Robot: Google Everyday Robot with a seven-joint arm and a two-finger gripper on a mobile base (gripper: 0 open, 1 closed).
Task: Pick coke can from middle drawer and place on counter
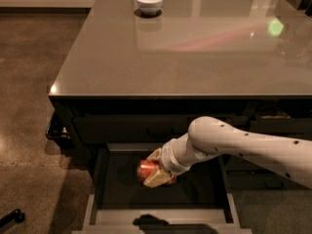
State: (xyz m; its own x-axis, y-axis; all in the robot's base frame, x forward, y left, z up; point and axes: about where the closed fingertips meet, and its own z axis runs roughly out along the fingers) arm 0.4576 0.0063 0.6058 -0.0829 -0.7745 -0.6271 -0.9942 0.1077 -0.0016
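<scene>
The middle drawer (161, 216) stands pulled open below the counter (195, 52), its dark inside facing up. My gripper (155, 169) is over the drawer's middle, shut on the red-orange coke can (146, 170), which lies tilted on its side between the pale fingers (155, 179). The can hangs above the drawer floor, below the counter's front edge. My white arm comes in from the right.
A white bowl (149, 2) stands at the counter's far edge, left of centre. A closed dark drawer front (146, 128) sits just above the open drawer. Brown floor lies to the left. A dark object (10, 219) lies on the floor at bottom left.
</scene>
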